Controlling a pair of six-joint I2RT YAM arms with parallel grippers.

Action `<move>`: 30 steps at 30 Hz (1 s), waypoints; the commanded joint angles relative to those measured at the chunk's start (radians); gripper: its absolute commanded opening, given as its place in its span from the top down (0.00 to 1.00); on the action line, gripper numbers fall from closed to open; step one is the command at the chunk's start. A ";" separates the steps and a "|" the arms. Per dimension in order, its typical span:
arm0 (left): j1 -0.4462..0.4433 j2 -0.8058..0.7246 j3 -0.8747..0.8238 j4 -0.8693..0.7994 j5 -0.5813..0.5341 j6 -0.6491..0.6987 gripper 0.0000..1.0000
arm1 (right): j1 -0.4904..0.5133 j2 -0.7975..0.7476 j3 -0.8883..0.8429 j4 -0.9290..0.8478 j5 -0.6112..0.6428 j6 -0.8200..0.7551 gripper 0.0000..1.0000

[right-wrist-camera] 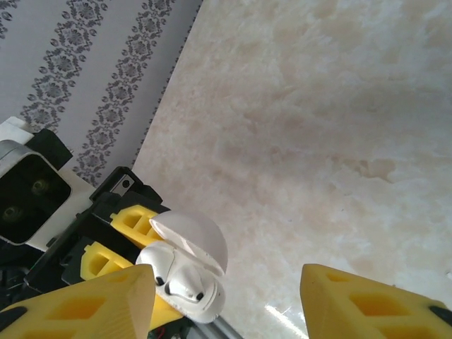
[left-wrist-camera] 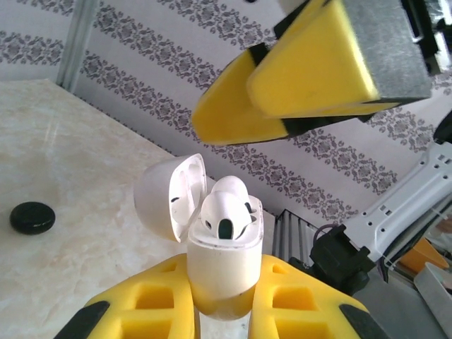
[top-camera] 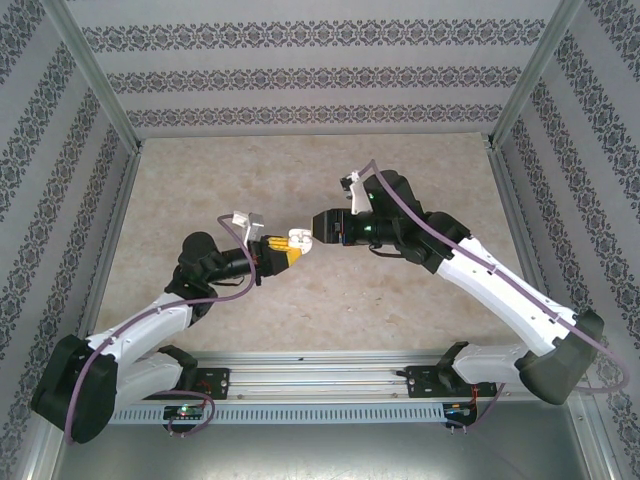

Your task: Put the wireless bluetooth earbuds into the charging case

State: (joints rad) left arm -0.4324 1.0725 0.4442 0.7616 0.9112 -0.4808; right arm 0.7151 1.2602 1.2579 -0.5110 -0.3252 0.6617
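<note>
Left claw [top-camera: 283, 250] is clamped on the charging case [top-camera: 298, 240], over the middle of the desk [top-camera: 250, 180]. In the left wrist view the white case [left-wrist-camera: 222, 272] stands upright between the two yellow fingers [left-wrist-camera: 152, 293], one pressing on each side of its lower body. The case looks to be held up off the desk surface.

The lid [left-wrist-camera: 169, 198] is swung open and hangs off the case's left side in that view, hollow side facing the case mouth.

White earbuds [left-wrist-camera: 226, 212] sit in the case mouth with their rounded heads showing above the rim. One dark spot is visible on the nearer bud. From the right wrist view the buds [right-wrist-camera: 180, 282] lie in the wells under the raised lid [right-wrist-camera: 191, 240]. How deep they are seated cannot be told.

Right claw [top-camera: 312, 232] points at the case from the desk's right side, tip just beside it. In its own camera the right claw [right-wrist-camera: 226, 272] is spread: two yellow fingers [right-wrist-camera: 78, 304] are well apart at the bottom corners and nothing is gripped between them. The case [right-wrist-camera: 205, 300] is near the left one of the pair. In the left wrist view the same fingers [left-wrist-camera: 304, 78] hang above the open case and are not touching the buds.

A black puck [left-wrist-camera: 32, 217] lies flat on the desk, well apart from the case, towards the patterned wall.
</note>
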 commanded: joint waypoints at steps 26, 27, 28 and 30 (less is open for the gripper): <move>-0.046 0.080 0.065 -0.112 -0.003 0.014 1.00 | -0.012 0.008 0.054 -0.034 -0.302 -0.087 0.53; -0.044 0.082 0.062 -0.122 -0.012 0.009 1.00 | -0.011 -0.013 0.052 -0.043 -0.294 -0.097 0.53; -0.042 0.085 0.060 -0.127 -0.019 0.005 1.00 | -0.011 -0.030 0.050 -0.049 -0.289 -0.105 0.53; -0.035 0.092 0.055 -0.126 -0.031 -0.007 1.00 | -0.013 -0.062 0.041 -0.059 -0.275 -0.116 0.54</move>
State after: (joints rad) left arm -0.4755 1.1568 0.4892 0.6594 0.9291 -0.4553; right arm 0.6914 1.2663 1.2636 -0.5358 -0.5812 0.5949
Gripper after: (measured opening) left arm 0.090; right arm 0.466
